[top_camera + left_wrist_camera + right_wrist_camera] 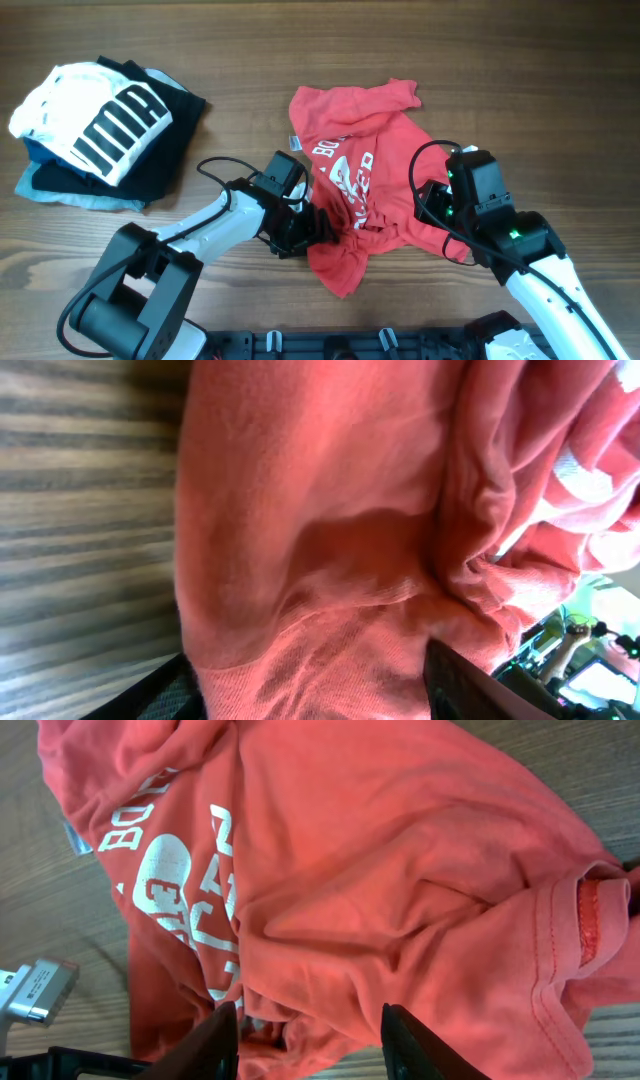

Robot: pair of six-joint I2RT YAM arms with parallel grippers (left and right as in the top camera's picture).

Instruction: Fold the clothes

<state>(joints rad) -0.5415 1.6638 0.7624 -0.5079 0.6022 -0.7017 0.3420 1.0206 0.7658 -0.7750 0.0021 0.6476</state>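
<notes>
In the overhead view the left arm (215, 222), at seven o'clock, is a smooth white tube set between chunky black joint housings, ending in a rounded black base block. A thin black cable (222, 159) loops off its wrist toward eleven o'clock. The left claw (300, 232) is matt black and angular. The right arm (555, 300), at five o'clock, has the same white tube and black housings, dotted with small green lights (513, 236), and a black cable loop (414, 180) of its own. Seen from its wrist camera, the right claw (310, 1030) has two flat black fingers (215, 1042) with slanted tips at six o'clock.
</notes>
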